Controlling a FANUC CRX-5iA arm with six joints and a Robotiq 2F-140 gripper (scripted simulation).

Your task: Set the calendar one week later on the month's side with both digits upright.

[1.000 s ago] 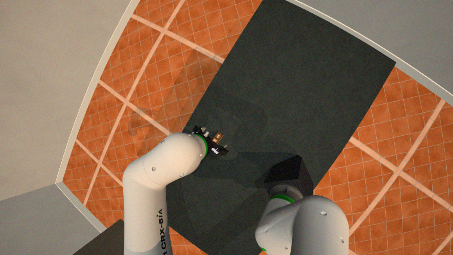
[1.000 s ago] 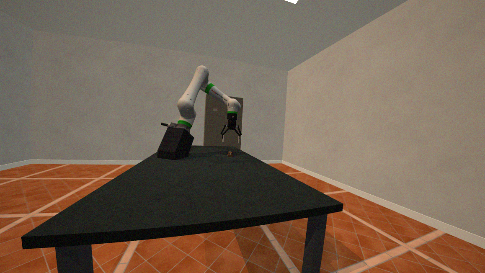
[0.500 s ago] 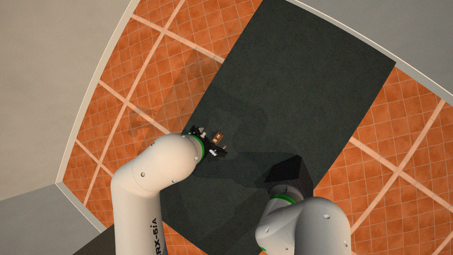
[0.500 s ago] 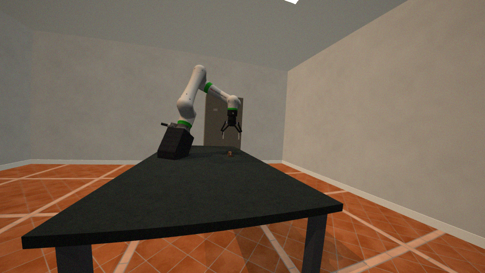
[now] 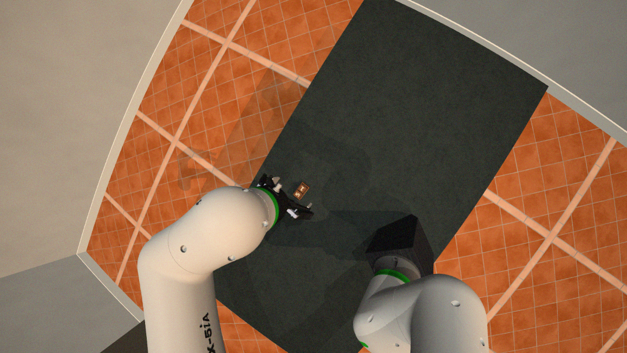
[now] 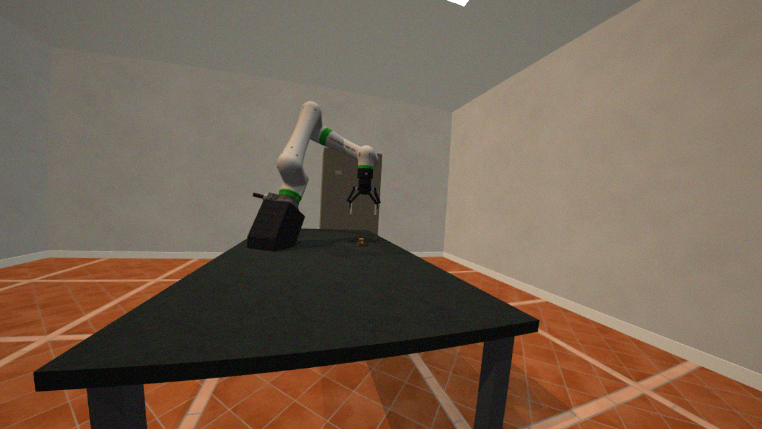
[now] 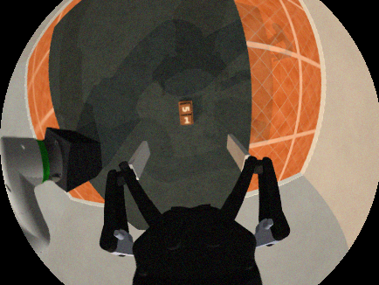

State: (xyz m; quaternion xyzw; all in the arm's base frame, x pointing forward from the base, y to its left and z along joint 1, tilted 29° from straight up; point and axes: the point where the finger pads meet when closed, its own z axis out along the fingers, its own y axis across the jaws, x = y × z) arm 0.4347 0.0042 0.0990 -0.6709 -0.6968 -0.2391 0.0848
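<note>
Our claw [image 5: 290, 199] [image 6: 363, 207] [image 7: 188, 144] is spread wide, holding nothing! Below it, the little calendar [image 5: 304, 193] [image 6: 361, 242] [image 7: 186, 113] sits on the desk [image 5: 394, 109] [image 6: 320, 298] [image 7: 118, 66]. Cubes look light and stiff; we'd pinch opposite sides, gently.

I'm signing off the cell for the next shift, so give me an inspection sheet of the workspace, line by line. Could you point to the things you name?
Surface: dark table [image 5: 416, 109] [image 6: 298, 298] [image 7: 175, 188], a wide shadow across it.
Job's things: small brown calendar [image 5: 300, 191] [image 6: 361, 242] [image 7: 185, 113] on the table; its top faces show a 5 and a 1, side by side. Month name and date side: too small to read.
Clutter: nothing seen.
Gripper [image 5: 293, 196] [image 6: 363, 209] [image 7: 188, 144]: open, raised above the table, nothing between its fingers.
Cables: no loose ones seen; a short dark stub [image 6: 258, 195] at the arm's base.
Surroundings: orange tiled floor [image 5: 548, 184] [image 6: 298, 404] [image 7: 284, 96], plain walls, a door [image 6: 341, 207] behind.
</note>
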